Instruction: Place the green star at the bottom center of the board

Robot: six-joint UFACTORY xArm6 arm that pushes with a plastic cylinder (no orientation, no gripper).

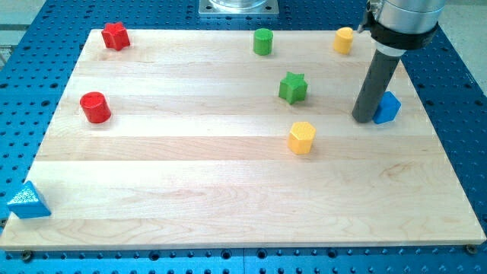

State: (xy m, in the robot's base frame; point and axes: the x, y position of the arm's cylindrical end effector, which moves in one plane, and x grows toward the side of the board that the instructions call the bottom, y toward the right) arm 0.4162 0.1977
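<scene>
The green star [293,87] lies on the wooden board [228,190], right of centre in the upper half. My tip [364,119] rests on the board to the star's right and a little lower, about ninety pixels away, not touching it. The tip stands right against the left side of a blue block [388,107].
A yellow hexagon block [302,137] lies just below the star. A green cylinder [262,41] and a yellow block [344,39] sit near the top edge. A red star [115,36] is top left, a red cylinder [96,106] at left. A blue triangle [28,201] lies on the board near its bottom-left corner.
</scene>
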